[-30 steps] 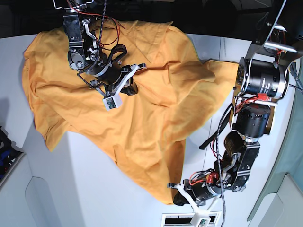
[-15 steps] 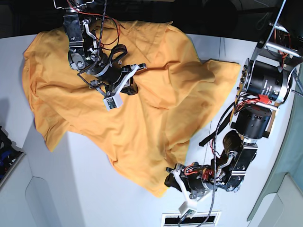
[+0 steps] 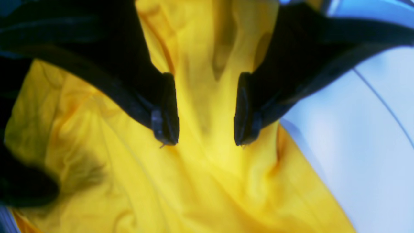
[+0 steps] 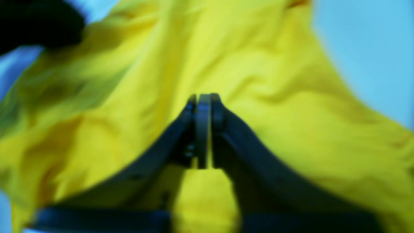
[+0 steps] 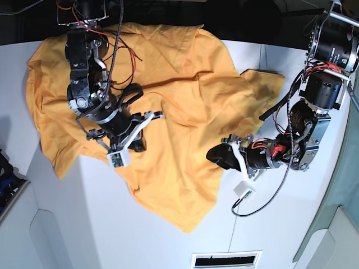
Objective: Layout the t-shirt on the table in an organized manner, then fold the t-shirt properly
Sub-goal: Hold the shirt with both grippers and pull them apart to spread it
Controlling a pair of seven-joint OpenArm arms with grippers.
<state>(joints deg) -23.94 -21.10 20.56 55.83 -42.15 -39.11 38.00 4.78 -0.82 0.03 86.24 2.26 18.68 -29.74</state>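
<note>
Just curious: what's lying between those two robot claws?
In the base view, only wrinkled t-shirt fabric spans from the right gripper to the left gripper.

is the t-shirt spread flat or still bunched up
Bunched up. The t-shirt lies crumpled on the table, with creases across the middle and an irregular outline; no folds made yet.
</note>
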